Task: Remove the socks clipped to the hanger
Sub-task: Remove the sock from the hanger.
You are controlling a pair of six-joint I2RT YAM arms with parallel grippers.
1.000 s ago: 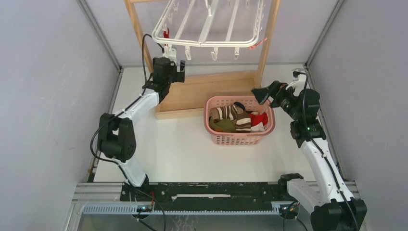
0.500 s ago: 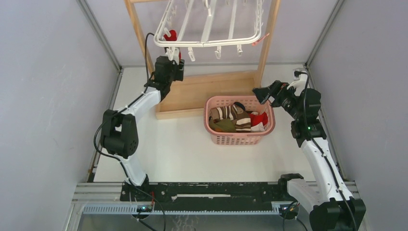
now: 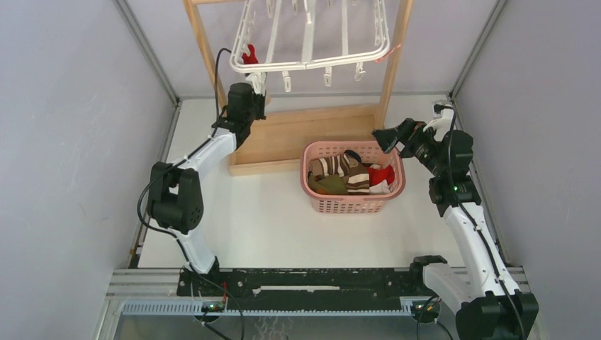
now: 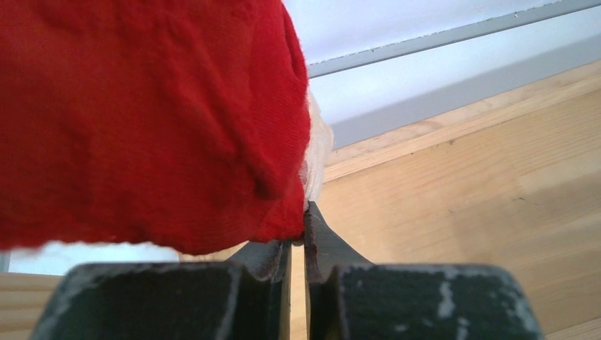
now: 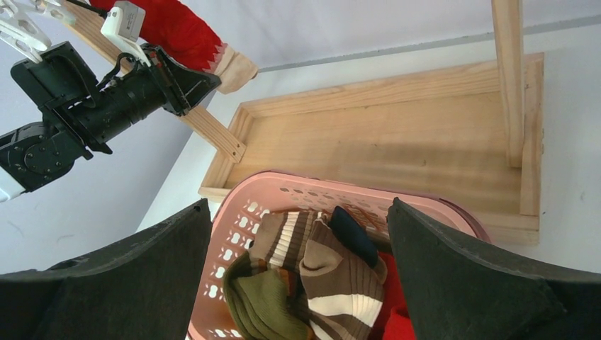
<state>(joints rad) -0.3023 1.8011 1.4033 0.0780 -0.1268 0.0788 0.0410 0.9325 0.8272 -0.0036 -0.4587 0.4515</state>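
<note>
Left hand up high under the left front corner of the hanger, fingers nearly together, pinched on the bottom edge of the red sock. Red sock hanging from a white clip at that corner of the hanger. Hanger up in the wooden stand, above the stand's flat wooden tray. Right hand on the other side, fingers spread wide apart, nothing between them, up over the right end of the pink basket. Inside the basket, a heap of socks: brown with white stripes, green, dark blue and red, all lying on top of each other. Basket down on the white bench, just beside the front edge of the wooden tray. Left hand and right hand well apart, one at the hanger, one at the basket.
</note>
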